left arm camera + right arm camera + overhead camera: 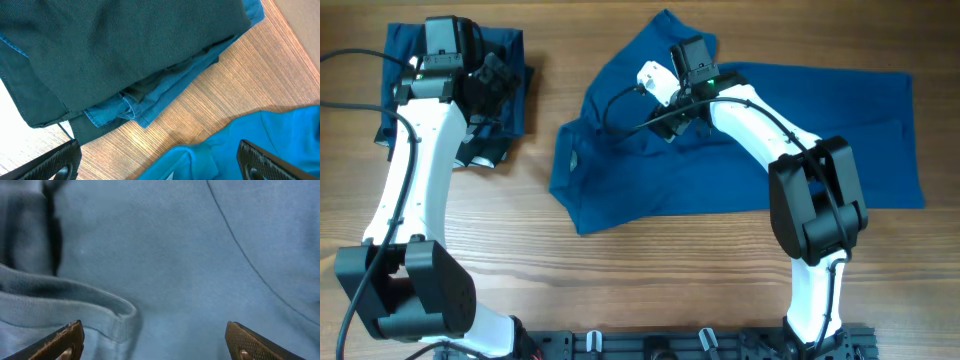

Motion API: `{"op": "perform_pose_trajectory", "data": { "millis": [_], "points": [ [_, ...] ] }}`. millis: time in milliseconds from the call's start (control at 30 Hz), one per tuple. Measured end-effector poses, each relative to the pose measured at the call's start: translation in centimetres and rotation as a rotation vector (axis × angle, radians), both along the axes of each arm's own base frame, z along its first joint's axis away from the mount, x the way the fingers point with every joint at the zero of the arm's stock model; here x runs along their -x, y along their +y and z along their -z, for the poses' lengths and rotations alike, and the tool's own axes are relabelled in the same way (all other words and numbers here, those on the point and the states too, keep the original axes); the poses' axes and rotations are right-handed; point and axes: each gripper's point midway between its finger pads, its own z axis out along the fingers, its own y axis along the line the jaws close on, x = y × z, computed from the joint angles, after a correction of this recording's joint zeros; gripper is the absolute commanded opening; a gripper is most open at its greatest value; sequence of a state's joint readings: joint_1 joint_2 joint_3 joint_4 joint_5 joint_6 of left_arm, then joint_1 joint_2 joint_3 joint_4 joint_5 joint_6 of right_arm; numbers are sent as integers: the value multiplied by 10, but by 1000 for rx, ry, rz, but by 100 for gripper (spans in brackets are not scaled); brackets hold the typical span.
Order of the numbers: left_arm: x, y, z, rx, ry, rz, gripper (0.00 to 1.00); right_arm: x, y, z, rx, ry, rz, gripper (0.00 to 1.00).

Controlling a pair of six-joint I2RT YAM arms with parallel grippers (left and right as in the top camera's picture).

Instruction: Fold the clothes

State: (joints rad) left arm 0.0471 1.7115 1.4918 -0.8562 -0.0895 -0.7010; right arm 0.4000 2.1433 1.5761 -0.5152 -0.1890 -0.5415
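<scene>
One polo shirt (820,140) spread over table (650,290) centre toward far right edge. Dark pile (510,70) at far left corner. Left gripper (160,160) above pile edge, right gripper (152,335) above shirt: jaws wide, empty. Judged light, limp; pinch folded edge (90,307).

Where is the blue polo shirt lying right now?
In the overhead view the polo shirt lies spread across the centre and right of the table, right of the dark garment stack, with the right gripper directly over it.
</scene>
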Motion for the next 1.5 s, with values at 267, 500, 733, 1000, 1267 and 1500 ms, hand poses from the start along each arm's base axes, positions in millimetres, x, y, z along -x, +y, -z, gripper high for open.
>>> {"op": "perform_pose_trajectory", "data": {
  "millis": [267, 500, 733, 1000, 1267, 1500],
  "points": [
    [0, 0, 0, 0, 0, 0, 100, 4, 5, 8, -103, 99, 120, 79],
    [0, 0, 0, 0, 0, 0, 100, 10, 10, 32, -134, 162, 128, 47],
    [0, 0, 0, 0, 0, 0, 100, 10, 13, 32, -149, 167, 132, 5],
    [0, 0, 0, 0, 0, 0, 100, 7, 10, 29, -144, 157, 142, 4],
    [0, 0, 0, 0, 0, 0, 100, -6, -19, 19, -151, 164, 296, 4],
    [0, 0, 0, 0, 0, 0, 100, -12, -33, 20, -154, 169, 367, 19]
  ]
}}
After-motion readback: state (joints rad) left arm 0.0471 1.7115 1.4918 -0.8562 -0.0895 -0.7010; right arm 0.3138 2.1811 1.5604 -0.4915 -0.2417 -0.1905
